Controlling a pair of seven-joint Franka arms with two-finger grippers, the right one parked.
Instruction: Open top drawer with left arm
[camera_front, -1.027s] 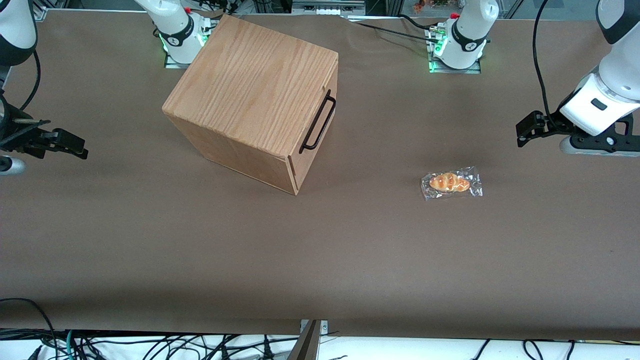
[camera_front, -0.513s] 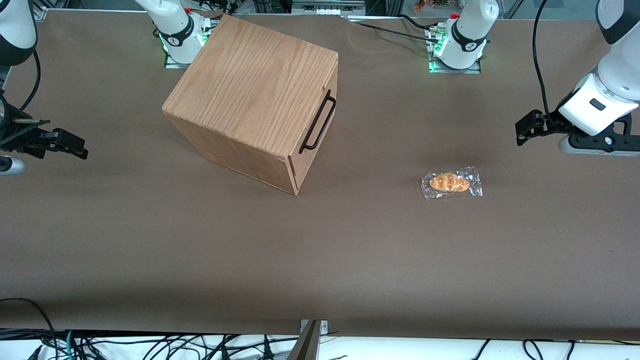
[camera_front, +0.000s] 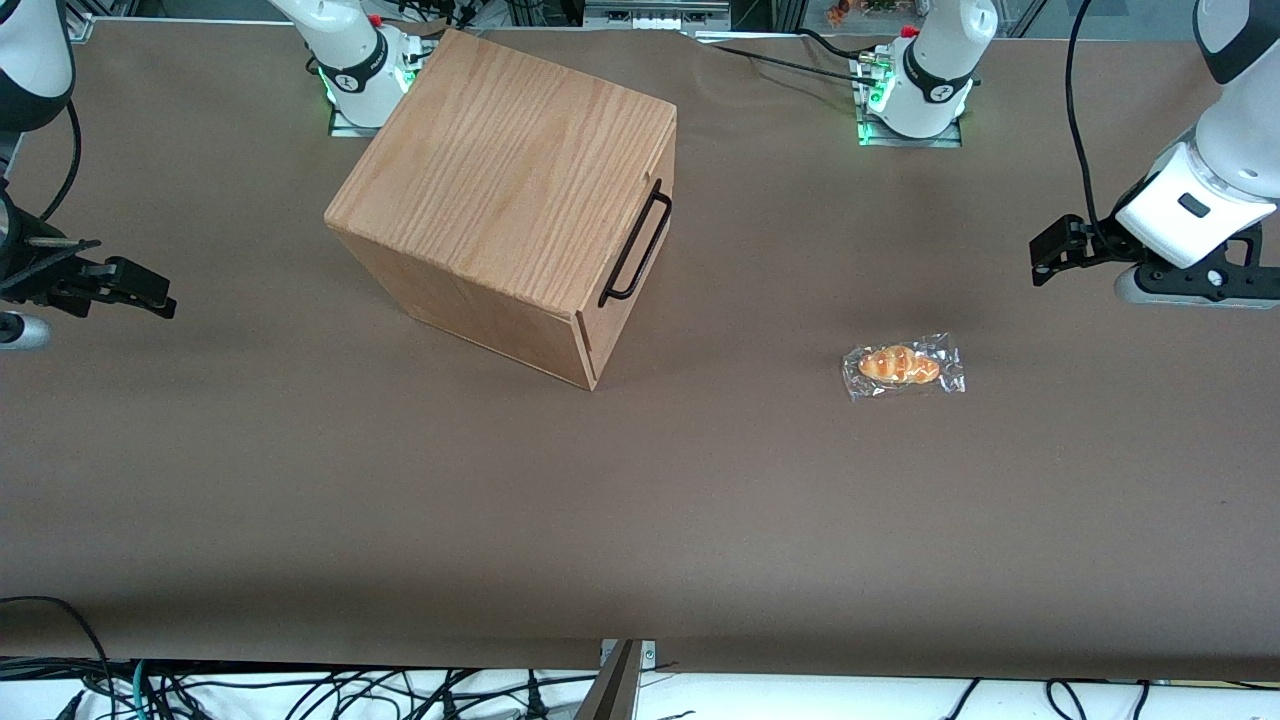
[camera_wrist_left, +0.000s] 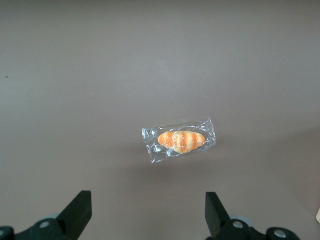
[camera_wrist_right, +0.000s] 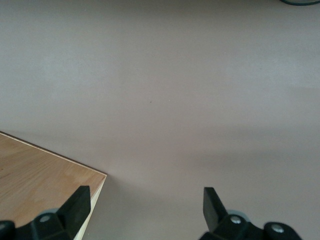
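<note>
One brown table (camera_front: 640, 520), no readable writing or brand anywhere. One oak-grain wooden cabinet (camera_front: 510, 190) sits angled, toward the parked arm's end. One top drawer (camera_front: 640, 262), closed flush, with one long black bar handle (camera_front: 635, 245) on its front, which faces the working arm's end. One left arm (camera_front: 1215, 170) at the working arm's end; its gripper (camera_front: 1050, 258) hovers above the table, well apart from the handle, fingers (camera_wrist_left: 77, 212) spread wide, holding nothing. One plastic-wrapped bread roll (camera_front: 903, 366) lies on the table between cabinet and gripper, nearer the front camera than both. Versus the earlier frames: gripper crept slightly toward the cabinet and farther from the front camera; cabinet, drawer, roll unchanged.
</note>
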